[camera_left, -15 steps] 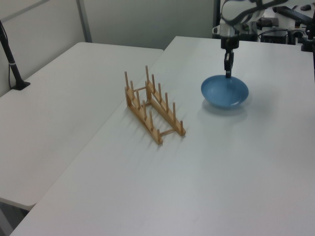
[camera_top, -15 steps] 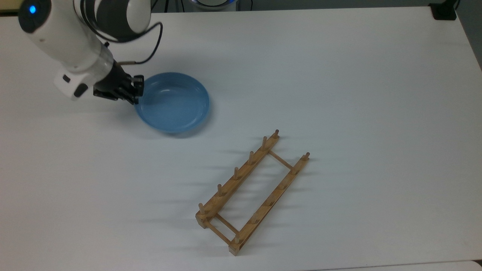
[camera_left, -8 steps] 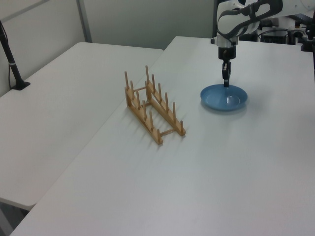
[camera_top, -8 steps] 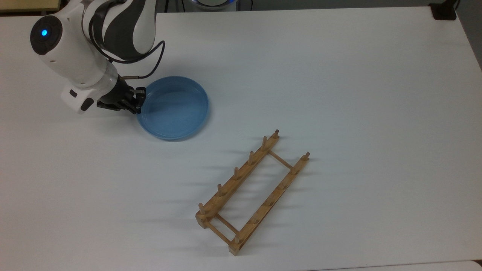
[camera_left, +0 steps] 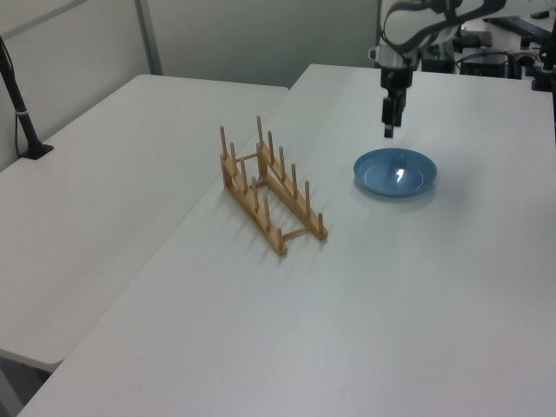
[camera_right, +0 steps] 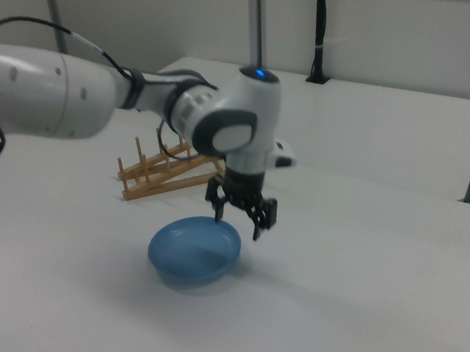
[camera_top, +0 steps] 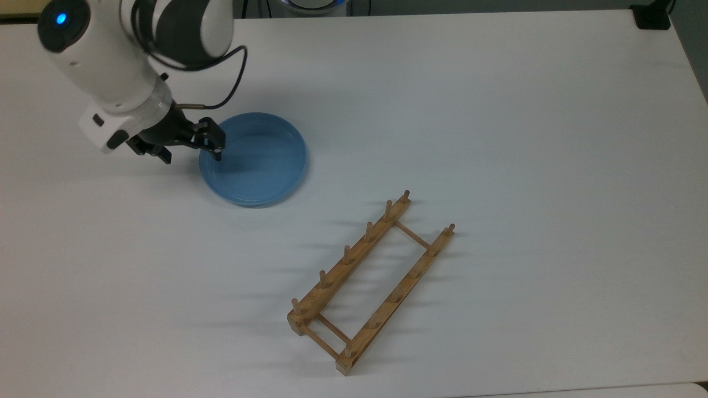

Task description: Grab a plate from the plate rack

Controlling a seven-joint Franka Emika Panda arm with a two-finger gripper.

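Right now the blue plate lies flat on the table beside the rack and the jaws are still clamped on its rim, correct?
Not quite. The plate does lie flat beside the rack, but the gripper has let go: the right view shows its jaws open and lifted clear above the rim.

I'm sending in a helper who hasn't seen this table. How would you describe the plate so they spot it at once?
On the white table, look away from the wooden plate rack, towards the top view's left. The plate lies flat just under the open gripper. It is the one round, light-blue thing there.
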